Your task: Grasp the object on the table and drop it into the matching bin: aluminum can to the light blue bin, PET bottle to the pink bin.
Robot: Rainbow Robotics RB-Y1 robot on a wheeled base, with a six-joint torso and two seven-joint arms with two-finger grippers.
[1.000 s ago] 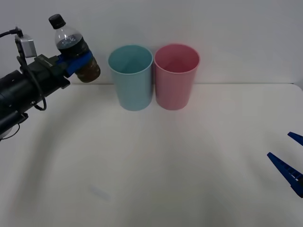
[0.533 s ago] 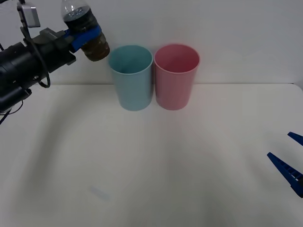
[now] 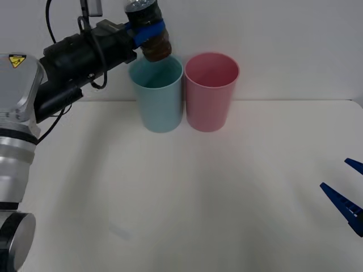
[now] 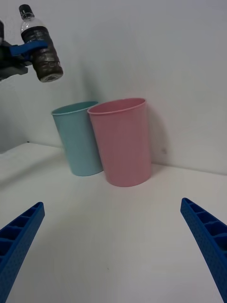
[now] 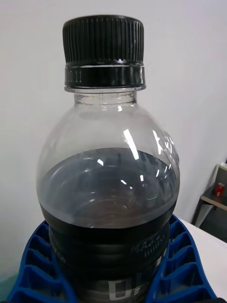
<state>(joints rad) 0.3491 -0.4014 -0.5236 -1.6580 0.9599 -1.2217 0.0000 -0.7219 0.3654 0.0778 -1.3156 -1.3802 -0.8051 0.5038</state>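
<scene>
The right gripper [image 3: 346, 195] waits spread wide low at four o'clock over the white surface [image 3: 198, 198], while the left gripper [image 3: 148, 31] clamps the PET bottle [image 3: 148, 25] at eleven o'clock above the light blue bin [image 3: 156, 93] (presumably passing toward the pink bin [image 3: 211, 90] beside it).

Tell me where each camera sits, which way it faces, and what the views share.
Front: above the arms, looking forward and down at the table; left arm holds the PET bottle above the light blue bin, right gripper low at the right.
Right wrist: on the parked arm, facing the pink bin; own open fingers at the corners.
Left wrist: at the bottle, own fingers around it.
Shared: the bottle.
</scene>
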